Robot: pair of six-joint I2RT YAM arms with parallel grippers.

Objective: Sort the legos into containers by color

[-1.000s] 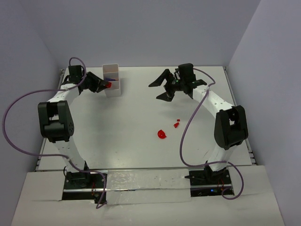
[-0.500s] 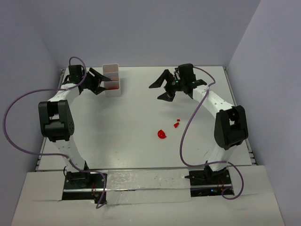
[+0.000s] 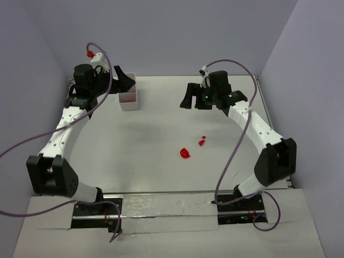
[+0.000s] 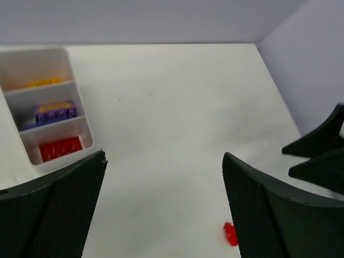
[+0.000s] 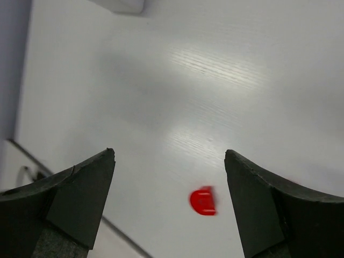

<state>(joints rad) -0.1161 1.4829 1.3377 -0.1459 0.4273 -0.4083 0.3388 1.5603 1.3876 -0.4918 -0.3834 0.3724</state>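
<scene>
The white three-compartment tray [image 3: 129, 106] stands at the back left. In the left wrist view the tray [image 4: 85, 126] holds an orange lego [image 4: 43, 82], a purple lego [image 4: 54, 112] and a red brick [image 4: 60, 148], one per compartment. My left gripper [image 3: 119, 80] hovers open and empty high up near the tray, its jaws [image 4: 164, 156] wide apart. Three red legos lie loose mid-table: a rounded one [image 3: 185, 153] and two tiny ones [image 3: 202, 142]. My right gripper [image 3: 194, 99] hangs open and empty above the table, with the rounded red lego [image 5: 203, 201] showing between its fingers, far below.
Blue-grey walls close the table on the left, back and right. The right gripper's black fingers [image 4: 321, 156] show at the right edge of the left wrist view. The arm bases and a taped strip [image 3: 166, 207] line the near edge.
My left gripper opened, left the red brick in the tray's nearest compartment, and lifted up and back. The right arm rose and turned its gripper downward.
</scene>
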